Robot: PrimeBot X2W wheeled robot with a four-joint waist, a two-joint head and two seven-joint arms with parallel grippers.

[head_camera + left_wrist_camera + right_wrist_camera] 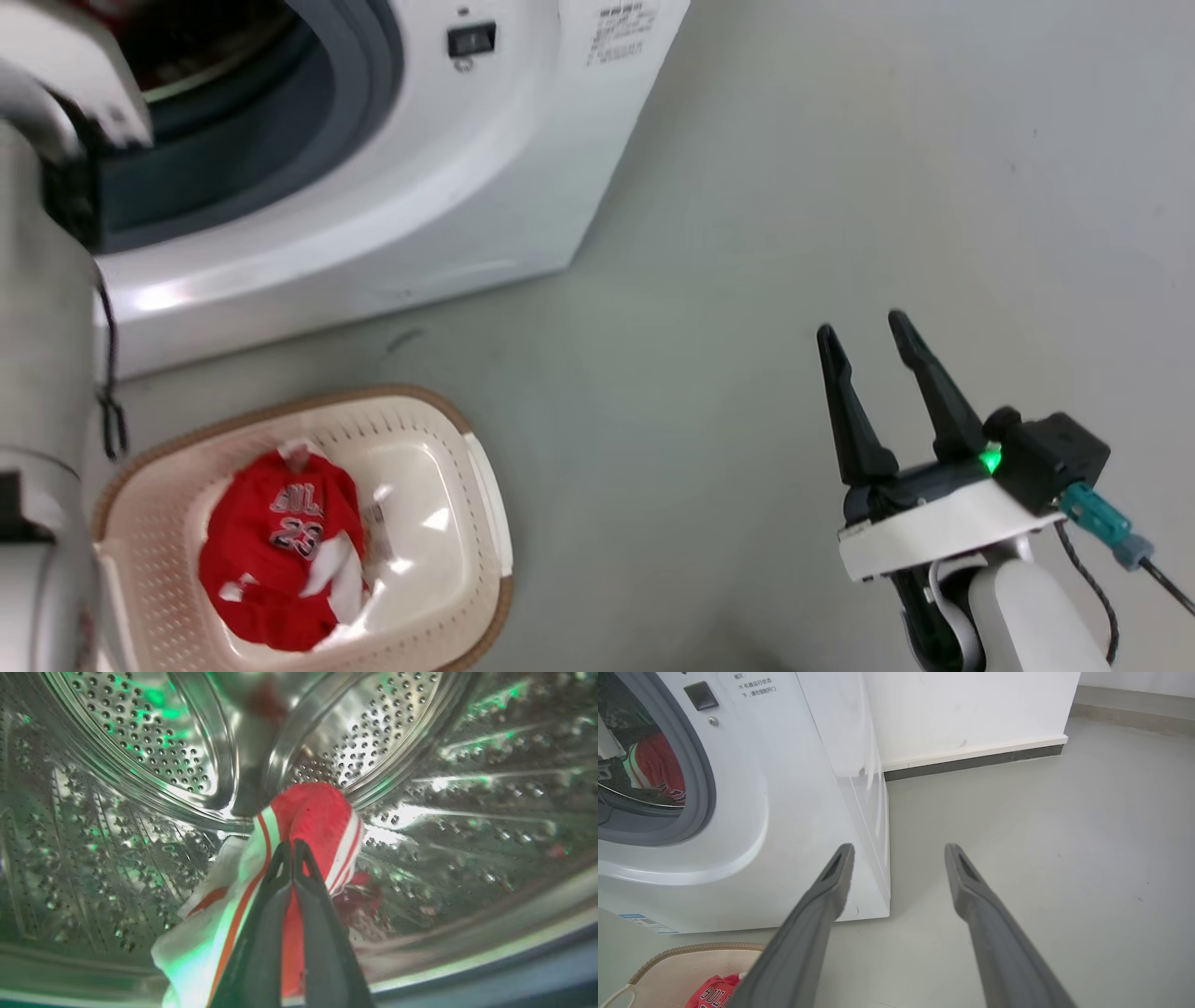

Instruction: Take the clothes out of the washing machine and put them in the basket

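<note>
Inside the washing machine's (420, 177) steel drum (140, 756), my left gripper (292, 849) is shut on a red garment with white stripes (313, 812), which hangs lifted off the drum wall. That red cloth (658, 765) shows through the round opening in the right wrist view. The cream basket (448, 448) with its brown rim stands on the floor in front of the machine and holds a red jersey with a numeral (280, 541). My right gripper (864, 331) hovers open over the bare floor to the right, holding nothing. The left forearm reaches into the opening at the head view's left edge.
The grey rubber door seal (359, 75) rings the opening. A white wall with a dark skirting (971, 760) runs behind the machine. Grey floor (747, 233) stretches to the right of the machine and basket (691, 952).
</note>
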